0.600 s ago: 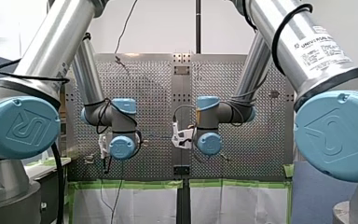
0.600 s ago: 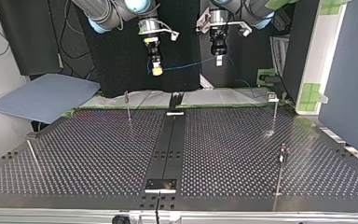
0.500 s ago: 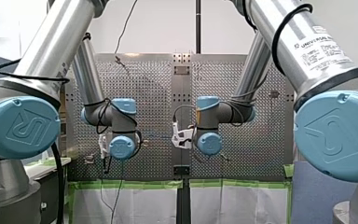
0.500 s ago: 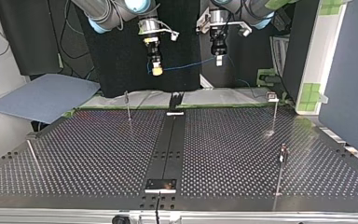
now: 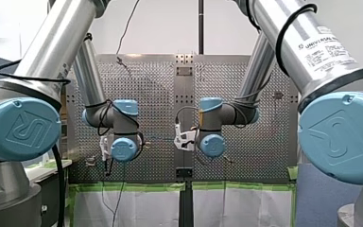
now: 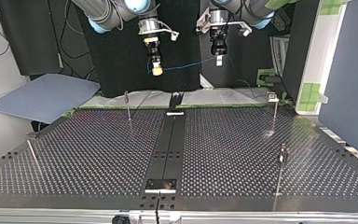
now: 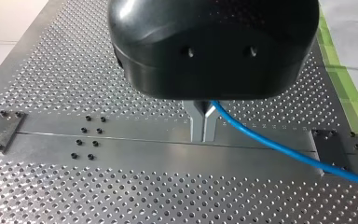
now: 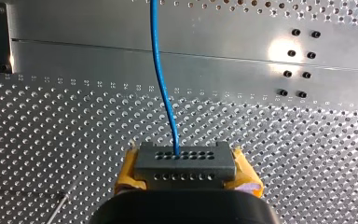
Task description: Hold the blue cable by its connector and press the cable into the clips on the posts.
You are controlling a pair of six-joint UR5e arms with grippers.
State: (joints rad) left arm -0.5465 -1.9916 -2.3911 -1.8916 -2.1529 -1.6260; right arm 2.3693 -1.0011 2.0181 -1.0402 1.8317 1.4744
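Both grippers hang high above the perforated table, with the blue cable stretched between them. My right gripper, at the top view's left, has yellow pads shut on the grey connector. The cable leaves the connector's face, heading away from the gripper. My left gripper has its metal fingers shut on the cable, which trails off to one side. Thin posts with clips stand on the table: one near the back left, one at the back right, one nearer at the right.
A black strip runs down the table's middle. A low slanted rod stands at the top view's left edge. A blue-grey mat lies beyond the table's left corner, and a dark panel borders its right side.
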